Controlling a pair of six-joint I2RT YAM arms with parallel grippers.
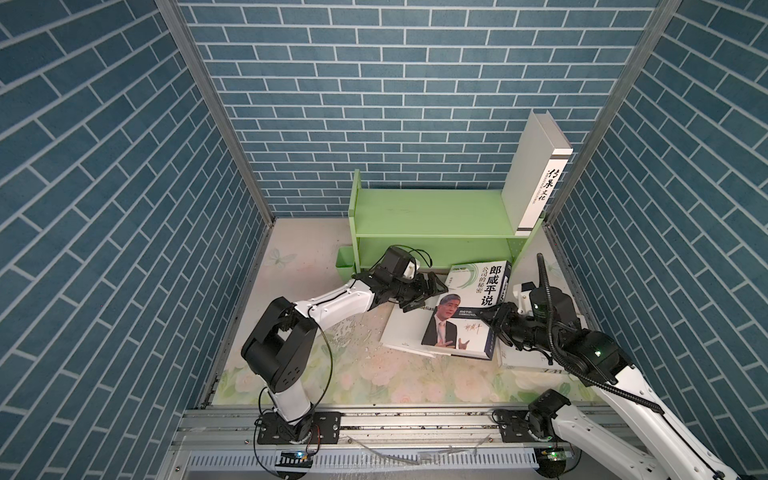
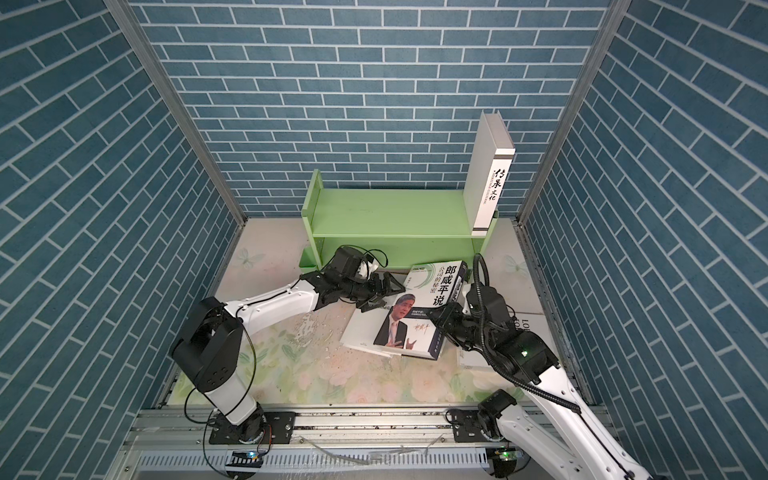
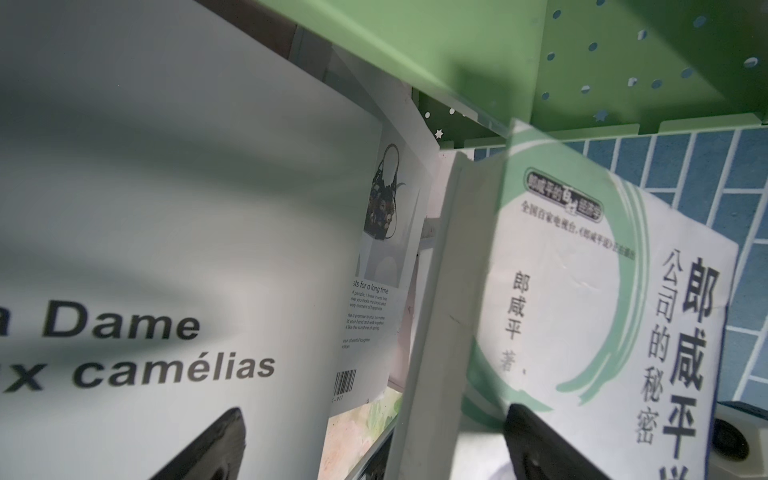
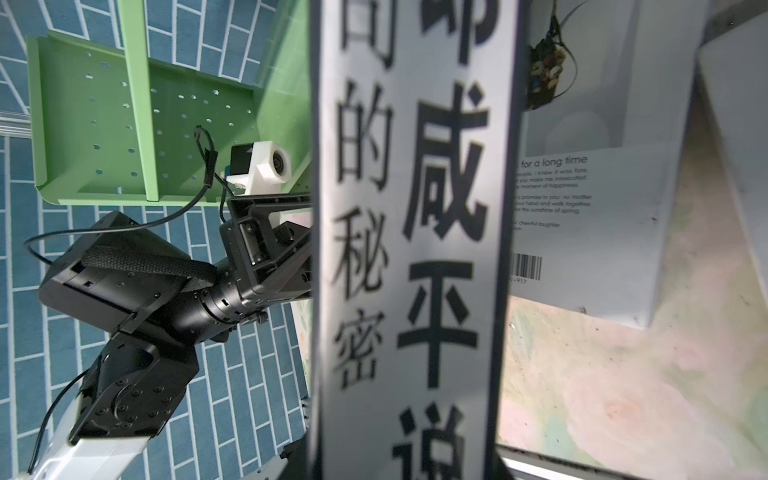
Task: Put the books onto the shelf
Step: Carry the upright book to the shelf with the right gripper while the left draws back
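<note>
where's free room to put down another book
The shelf top is bare from its left end to the standing book. The table is bare front left, beside the white book. Crowded before the shelf: left gripper and right gripper at the portrait book.

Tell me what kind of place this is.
Probably a robot test booth, not a real room: brick-print panels on metal framing, a left arm and right arm bolted to a rail, and a shelf with books as props.
</note>
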